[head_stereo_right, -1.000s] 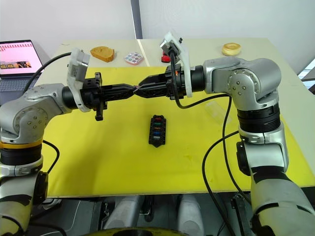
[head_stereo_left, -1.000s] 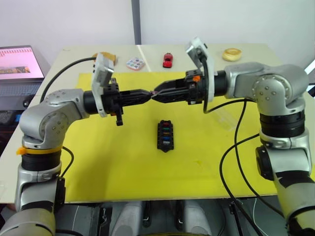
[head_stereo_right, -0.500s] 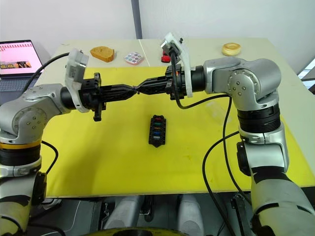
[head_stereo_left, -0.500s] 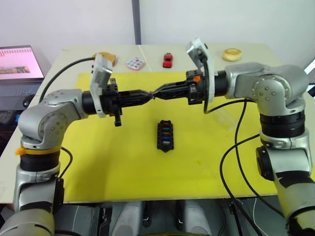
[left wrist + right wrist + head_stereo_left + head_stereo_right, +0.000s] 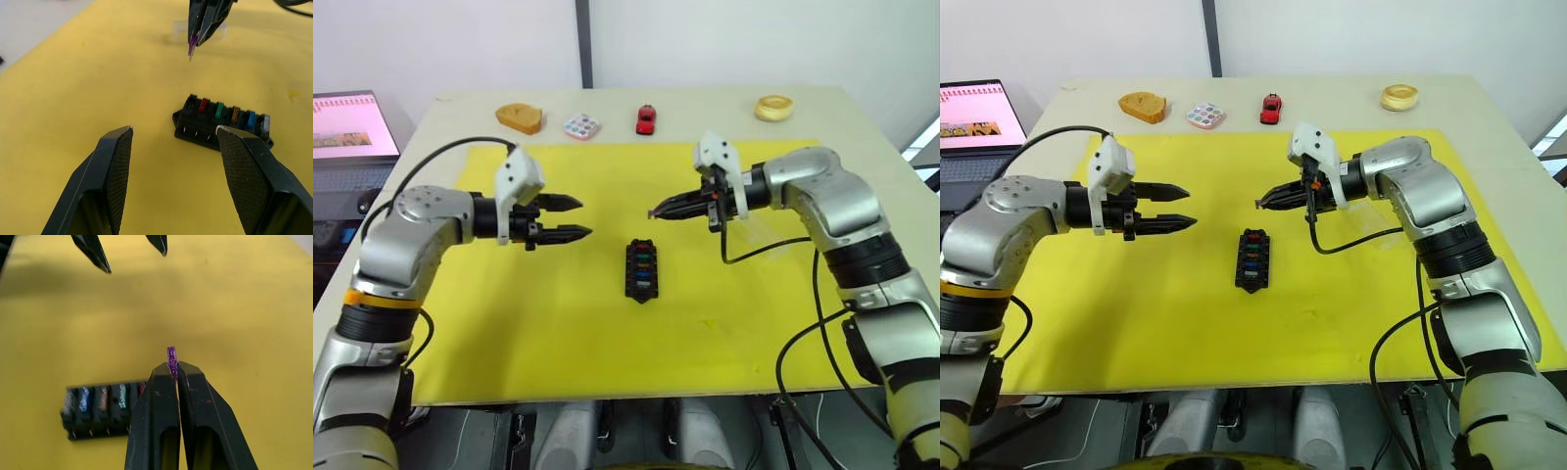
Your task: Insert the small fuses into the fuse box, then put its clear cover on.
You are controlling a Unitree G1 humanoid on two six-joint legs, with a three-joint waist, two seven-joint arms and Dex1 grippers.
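Observation:
The black fuse box (image 5: pixel 641 270) lies in the middle of the yellow mat (image 5: pixel 558 333). Its slots hold red, green, amber, blue and grey small fuses (image 5: pixel 219 110), and the end slot beside the red one looks empty. My right gripper (image 5: pixel 653 212) hovers above and just behind the box, shut on a purple fuse (image 5: pixel 171 357) that pokes out past its tips. To the left of the box my left gripper (image 5: pixel 584 217) stands open and empty, pointing at the right one across a gap. The clear cover (image 5: pixel 1373 217) lies faintly on the mat under my right forearm.
Along the far table edge sit an orange block (image 5: pixel 520 117), a small round palette (image 5: pixel 581 126), a red toy car (image 5: pixel 647 118) and a yellow ring (image 5: pixel 773 108). A laptop (image 5: pixel 347 127) stands off the table's left side.
The two grippers met tip to tip over the mat; the left one opened and let go, the right shut on the purple fuse. Both arms have since drawn apart and dropped lower.

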